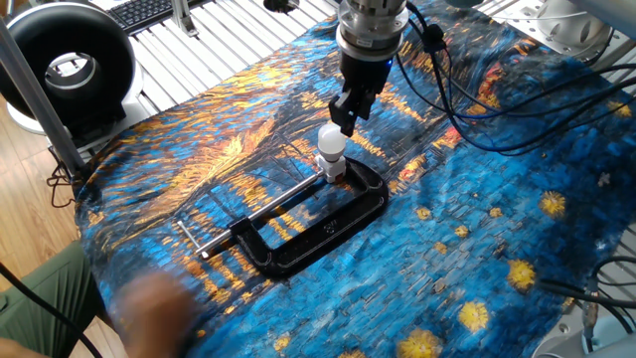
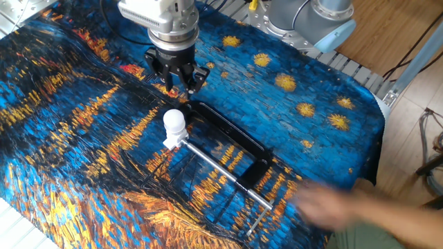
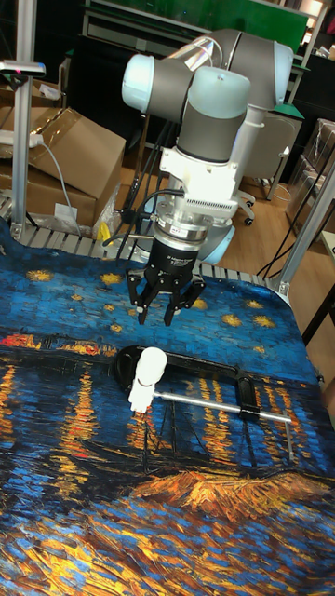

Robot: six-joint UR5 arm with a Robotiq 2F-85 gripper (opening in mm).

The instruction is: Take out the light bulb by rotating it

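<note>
While the blue-and-orange painted cloth (image 1: 497, 199) covers the bench, I see the black C-clamp (image 2: 228, 135) mid-cloth, my gripper (image 3: 164, 314) hanging just above, fingers parted, empty. Upright at the clamp's end: the small white frosted light bulb (image 3: 148, 368).

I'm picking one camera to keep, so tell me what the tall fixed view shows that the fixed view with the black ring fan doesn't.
Only the tall view shows the arm's grey and pale blue joints and the cardboard boxes. Only the fan view shows the black ring fan, a keyboard and a blurred hand. Both show the gripper empty above the light bulb, the black clamp and the painted cloth.
</note>
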